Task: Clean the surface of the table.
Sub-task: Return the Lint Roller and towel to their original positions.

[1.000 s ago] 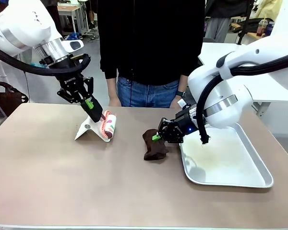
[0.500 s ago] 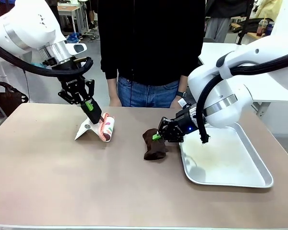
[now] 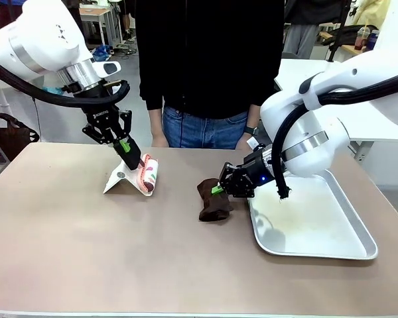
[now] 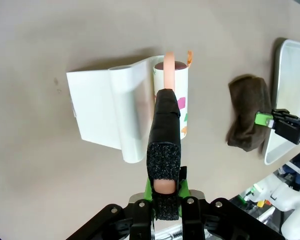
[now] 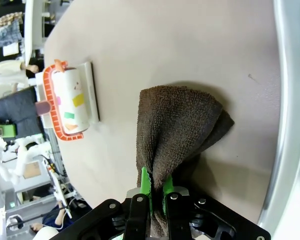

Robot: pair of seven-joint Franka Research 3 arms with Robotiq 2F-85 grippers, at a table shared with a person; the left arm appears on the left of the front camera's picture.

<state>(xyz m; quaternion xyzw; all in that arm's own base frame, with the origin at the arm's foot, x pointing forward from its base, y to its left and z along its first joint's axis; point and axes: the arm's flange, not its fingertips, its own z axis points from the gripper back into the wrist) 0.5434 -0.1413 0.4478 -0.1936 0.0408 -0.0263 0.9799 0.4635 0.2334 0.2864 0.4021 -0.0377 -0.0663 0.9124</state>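
A: Front view: left gripper [image 3: 133, 159] clamps the lint roller [image 3: 148, 173] by its handle, left of the tray [image 3: 358, 248].

B: Right wrist: right gripper [image 5: 155, 185] pinches the brown cloth [image 5: 175, 130] on the tabletop [image 3: 73, 252]; dragged, the bunched cloth may snag on the tray.

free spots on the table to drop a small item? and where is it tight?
Free: the table's near strip from edge to edge, and its left part beside the lint roller. The tray floor is bare too. Tight: the far middle, where the left tool holds the roller and the right tool pinches the brown cloth beside the tray.
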